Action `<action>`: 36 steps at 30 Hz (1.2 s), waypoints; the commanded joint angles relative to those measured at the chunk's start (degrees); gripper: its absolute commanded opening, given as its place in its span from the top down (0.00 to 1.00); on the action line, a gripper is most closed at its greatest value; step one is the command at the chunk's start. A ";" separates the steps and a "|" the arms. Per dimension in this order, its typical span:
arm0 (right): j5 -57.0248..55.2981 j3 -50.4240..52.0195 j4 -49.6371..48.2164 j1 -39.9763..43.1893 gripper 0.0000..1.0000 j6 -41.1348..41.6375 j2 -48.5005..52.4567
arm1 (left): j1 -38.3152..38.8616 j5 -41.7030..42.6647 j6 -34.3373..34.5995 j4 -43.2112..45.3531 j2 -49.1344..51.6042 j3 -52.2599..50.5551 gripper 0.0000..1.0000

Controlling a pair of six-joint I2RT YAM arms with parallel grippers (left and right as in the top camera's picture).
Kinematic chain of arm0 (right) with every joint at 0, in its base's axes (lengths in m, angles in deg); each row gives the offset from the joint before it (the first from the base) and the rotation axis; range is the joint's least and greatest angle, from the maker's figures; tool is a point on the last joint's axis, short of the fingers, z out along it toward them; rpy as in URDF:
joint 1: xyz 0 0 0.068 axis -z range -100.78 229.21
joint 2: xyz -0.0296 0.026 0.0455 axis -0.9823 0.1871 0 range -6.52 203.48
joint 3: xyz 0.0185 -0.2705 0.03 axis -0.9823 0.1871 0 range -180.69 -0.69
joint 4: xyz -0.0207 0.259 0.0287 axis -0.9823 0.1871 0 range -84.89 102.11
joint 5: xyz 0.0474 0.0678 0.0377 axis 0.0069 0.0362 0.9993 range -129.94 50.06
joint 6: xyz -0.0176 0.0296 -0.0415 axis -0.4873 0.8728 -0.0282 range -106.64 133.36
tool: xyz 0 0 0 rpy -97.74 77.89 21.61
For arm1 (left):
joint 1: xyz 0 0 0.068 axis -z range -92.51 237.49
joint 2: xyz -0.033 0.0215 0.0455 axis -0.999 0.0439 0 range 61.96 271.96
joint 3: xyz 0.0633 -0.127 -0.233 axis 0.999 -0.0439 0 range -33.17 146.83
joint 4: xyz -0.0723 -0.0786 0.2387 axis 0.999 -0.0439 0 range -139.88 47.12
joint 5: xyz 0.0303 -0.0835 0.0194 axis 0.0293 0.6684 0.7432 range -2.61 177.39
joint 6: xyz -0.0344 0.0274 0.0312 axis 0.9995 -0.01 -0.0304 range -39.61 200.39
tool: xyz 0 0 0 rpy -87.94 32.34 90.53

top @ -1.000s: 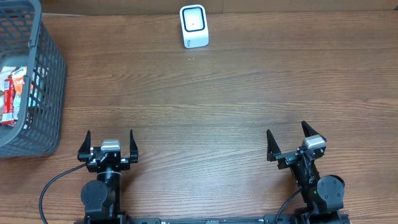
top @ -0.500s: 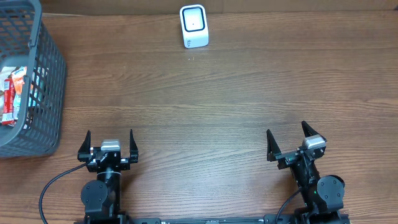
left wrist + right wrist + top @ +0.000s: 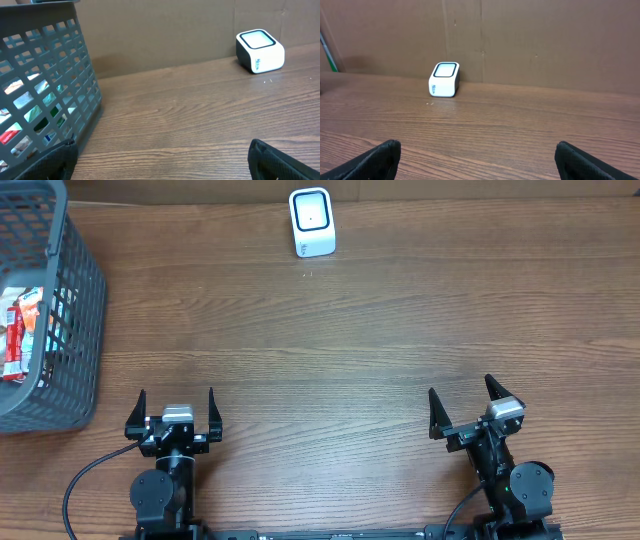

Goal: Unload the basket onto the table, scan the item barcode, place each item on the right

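Observation:
A white barcode scanner (image 3: 311,222) with a dark-framed pale window stands at the table's far edge; it also shows in the left wrist view (image 3: 259,51) and the right wrist view (image 3: 444,79). Red snack packets (image 3: 22,332) lie inside the grey basket (image 3: 75,290) at the far left, seen through its mesh (image 3: 40,100). My left gripper (image 3: 175,405) rests open near the front left, nothing between its fingers. Open and empty too, my right gripper (image 3: 463,402) sits at the front right. Both are far from the scanner, but the left one is near the basket.
A brown cardboard wall (image 3: 520,35) backs the wooden table (image 3: 330,340). The basket takes up the far left corner, close ahead of the left gripper's left finger (image 3: 37,162).

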 commanded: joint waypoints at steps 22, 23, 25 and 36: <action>0.33 0.59 -0.31 0.33 0.00 -0.31 -0.46 | 0.35 -1.46 -4.42 0.55 -0.59 -0.20 0.00; 0.33 0.59 -0.31 0.33 0.00 -0.31 -0.46 | 0.35 -0.35 -4.37 1.01 -0.59 -0.20 0.00; 0.33 0.59 -0.31 0.33 0.00 -0.31 -0.46 | 0.37 4.48 -3.37 1.03 -0.61 -0.20 0.00; 0.33 0.59 -0.31 0.33 0.00 -0.31 -0.46 | 0.37 8.90 10.47 0.46 -0.55 -0.17 0.00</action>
